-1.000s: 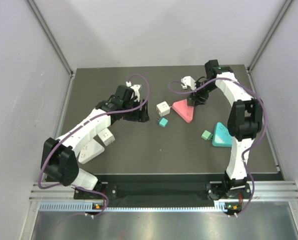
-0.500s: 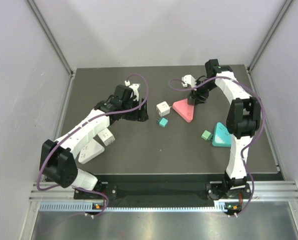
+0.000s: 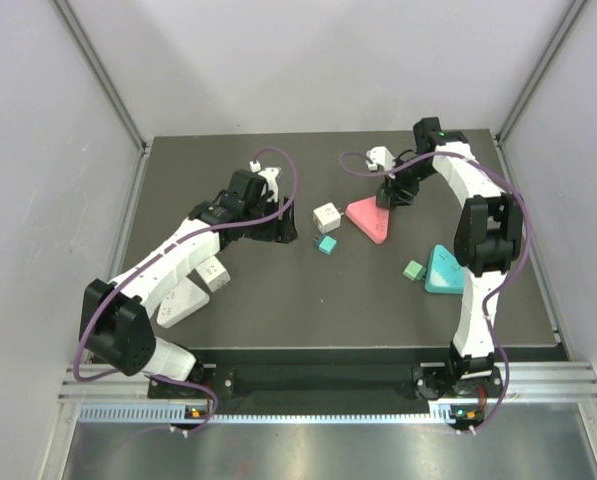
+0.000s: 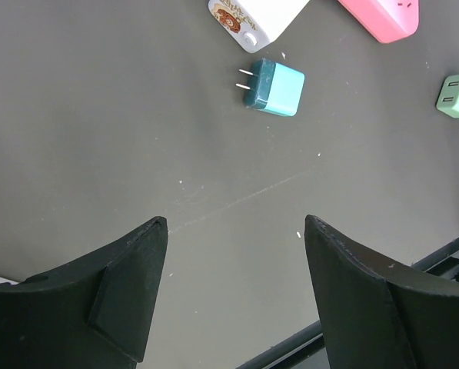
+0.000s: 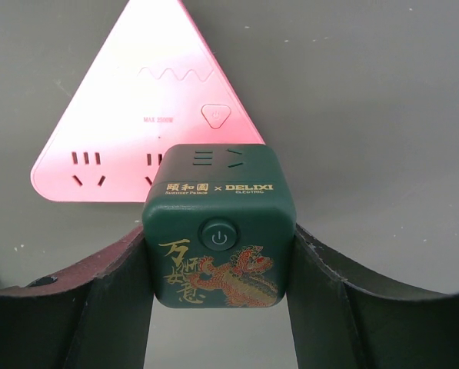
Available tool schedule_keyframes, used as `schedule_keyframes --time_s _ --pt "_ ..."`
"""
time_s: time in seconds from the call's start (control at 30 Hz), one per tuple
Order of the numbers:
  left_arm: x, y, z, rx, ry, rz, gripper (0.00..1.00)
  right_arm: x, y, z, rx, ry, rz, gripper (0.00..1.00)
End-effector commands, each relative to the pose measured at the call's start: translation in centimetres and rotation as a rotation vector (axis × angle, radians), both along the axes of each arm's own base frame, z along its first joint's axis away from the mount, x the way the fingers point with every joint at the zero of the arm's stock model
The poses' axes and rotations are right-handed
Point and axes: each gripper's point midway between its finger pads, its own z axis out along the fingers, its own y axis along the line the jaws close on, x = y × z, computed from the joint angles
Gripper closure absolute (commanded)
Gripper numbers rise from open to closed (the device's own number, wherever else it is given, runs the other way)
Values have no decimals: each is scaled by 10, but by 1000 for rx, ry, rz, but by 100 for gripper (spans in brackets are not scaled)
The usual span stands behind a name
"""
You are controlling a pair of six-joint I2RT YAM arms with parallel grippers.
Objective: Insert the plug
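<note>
My right gripper (image 5: 219, 231) is shut on a dark green cube plug (image 5: 219, 227) with gold lettering, a dragon picture and a power button. It holds the cube just above the back right corner of the pink triangular power strip (image 5: 137, 115), whose sockets face up. From above, the right gripper (image 3: 393, 195) hangs at the strip's (image 3: 366, 220) back corner. My left gripper (image 4: 233, 231) stands open over bare table, with nothing between its fingers. A small teal plug (image 4: 274, 86) with two prongs lies ahead of it.
A white cube adapter (image 3: 326, 215) sits beside the teal plug (image 3: 326, 244). A light green plug (image 3: 414, 269) and a teal triangular strip (image 3: 442, 270) lie at the right. Two white adapters (image 3: 213, 273) (image 3: 181, 303) rest under the left arm.
The right gripper has shifted slightly right and back with the green cube in it. The left arm has barely moved.
</note>
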Motion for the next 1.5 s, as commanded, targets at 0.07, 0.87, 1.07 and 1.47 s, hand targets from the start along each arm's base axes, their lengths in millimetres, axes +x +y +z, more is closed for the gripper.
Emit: schedule_keyframes --time_s 0.07,0.87,1.07,1.47 --pt "4 0 22 -20 -71 -10 23 22 5 19 95 -51 -34 100" --pt "5 2 25 -18 -81 -6 23 35 4 27 128 -23 -170 100" --pt "4 1 24 -17 -78 -7 23 31 5 16 126 11 -161 100" --pt "5 2 26 -17 -85 -4 23 23 5 8 118 42 -141 100"
